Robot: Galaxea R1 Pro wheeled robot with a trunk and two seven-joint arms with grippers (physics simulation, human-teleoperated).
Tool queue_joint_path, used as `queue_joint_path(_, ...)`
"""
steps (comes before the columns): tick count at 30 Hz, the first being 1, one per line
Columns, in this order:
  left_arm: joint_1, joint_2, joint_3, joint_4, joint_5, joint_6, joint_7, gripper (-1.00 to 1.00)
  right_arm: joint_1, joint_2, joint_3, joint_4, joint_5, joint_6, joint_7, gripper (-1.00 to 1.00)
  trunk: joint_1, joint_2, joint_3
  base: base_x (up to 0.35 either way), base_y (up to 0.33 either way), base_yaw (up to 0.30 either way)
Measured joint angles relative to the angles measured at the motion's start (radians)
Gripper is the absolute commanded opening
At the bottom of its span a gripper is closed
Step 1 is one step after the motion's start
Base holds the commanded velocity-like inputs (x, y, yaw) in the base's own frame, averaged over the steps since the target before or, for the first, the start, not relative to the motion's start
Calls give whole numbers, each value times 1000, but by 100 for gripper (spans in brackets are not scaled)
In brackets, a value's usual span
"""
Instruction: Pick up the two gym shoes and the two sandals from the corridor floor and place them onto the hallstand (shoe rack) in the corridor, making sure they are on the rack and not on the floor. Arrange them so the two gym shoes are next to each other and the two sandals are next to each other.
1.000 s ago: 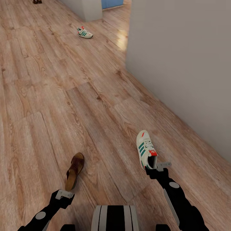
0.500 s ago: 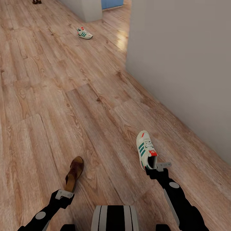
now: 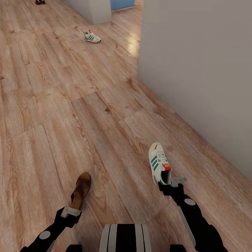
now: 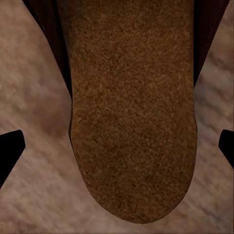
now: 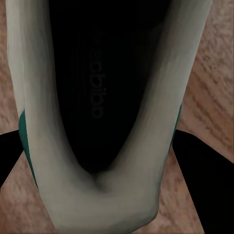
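The right hand (image 3: 170, 182) grasps a white gym shoe (image 3: 159, 162) by its heel, toe pointing away from the robot above the corridor floor (image 3: 105, 115); the right wrist view looks into its dark opening inside the pale collar (image 5: 112, 195). The left hand (image 3: 72, 211) is open around a flat brown sandal (image 3: 81, 189) at its near end, its grainy tan insole (image 4: 131, 122) running out between the dark fingertips (image 4: 9, 148). A second gym shoe (image 3: 92, 36) lies far ahead on the wood-grain planks, near a white corner, and another dark sandal (image 3: 40, 1) farther left. A plain grey wall (image 3: 203, 70) runs along the right
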Motion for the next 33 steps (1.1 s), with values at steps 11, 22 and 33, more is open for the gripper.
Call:
queue_joint_path(11,0,-1,-1,1,-2,-1,0,100,0,0,0,-5,-2,-4,3,-100,0,0,0,10,0,0)
queue_joint_path(22,0,-3,-1,1,-3,-1,0,100,0,2,3,-69,-4,-3,3,-100,3,-1,-23,0,0,0)
queue_joint_path(33,0,-3,-1,1,0,-3,0,100,0,2,3,-83,-3,-3,2,-100,3,-1,-23,0,0,0)
